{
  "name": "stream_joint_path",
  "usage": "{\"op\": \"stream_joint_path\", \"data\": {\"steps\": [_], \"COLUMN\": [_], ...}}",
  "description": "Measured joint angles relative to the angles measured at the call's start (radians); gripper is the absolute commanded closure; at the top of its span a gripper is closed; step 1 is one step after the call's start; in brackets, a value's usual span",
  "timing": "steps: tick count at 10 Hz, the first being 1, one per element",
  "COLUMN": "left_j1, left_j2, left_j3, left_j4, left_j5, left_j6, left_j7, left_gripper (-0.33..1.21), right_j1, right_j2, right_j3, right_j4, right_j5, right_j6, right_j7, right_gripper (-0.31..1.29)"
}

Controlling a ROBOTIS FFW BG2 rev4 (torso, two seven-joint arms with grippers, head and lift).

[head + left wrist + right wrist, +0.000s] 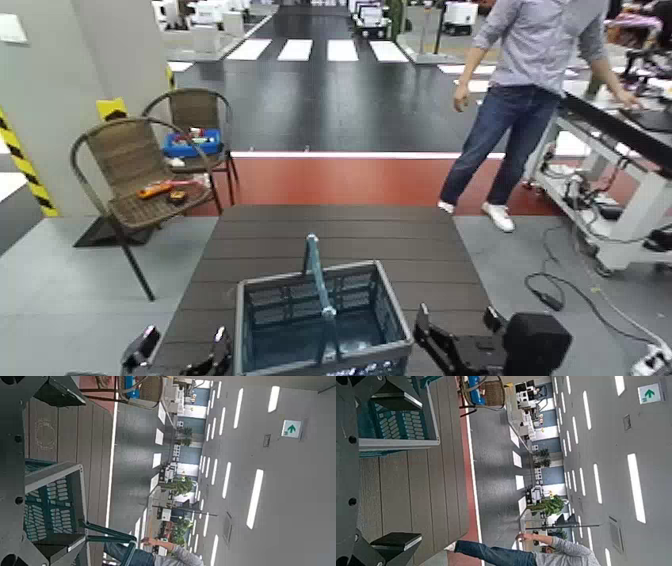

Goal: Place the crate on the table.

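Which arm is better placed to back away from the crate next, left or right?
Right, marginally. The right gripper sits open with table showing between it and the crate, so it looks free to retreat. The left gripper, also open, sits tight beside the crate's wall.

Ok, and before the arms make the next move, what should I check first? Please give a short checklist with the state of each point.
1. Crate rests on the table: ok, it sits on the planks at the robot's end.
2. Crate's near side fully on the table: cannot tell, it is cut off in the head view.
3. Left gripper open, beside the crate's left wall: ok.
4. Right gripper open, apart from the crate's right wall: ok.
5. Light-blue handle free of both grippers: ok, it stands upright.
6. Person away from the arms: ok, standing beyond the table's far end.
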Motion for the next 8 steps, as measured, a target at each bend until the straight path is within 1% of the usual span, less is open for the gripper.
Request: {"op": "stream_joint_path", "data": {"steps": [2, 8], "left_j1": [0.005, 0.0], "left_j2": [-0.001, -0.003], "left_j3": [-0.007, -0.01], "left_j4": [0.0, 0.0], "left_j5": [-0.012, -0.012], "left_j6": [-0.011, -0.001], "left_j7": [0.016, 0.025], "left_gripper": [0.1, 0.09], "right_j1": [0.001, 0.0], "right_j2": [0.002, 0.005], "right_j3": [-0.001, 0.0], "right_j4": [0.0, 0.001], "right_j5": [0.002, 0.003], "right_j6": [0.002, 0.002], "right_j7": [0.002, 0.005], "right_gripper": [0.14, 0.14]}}
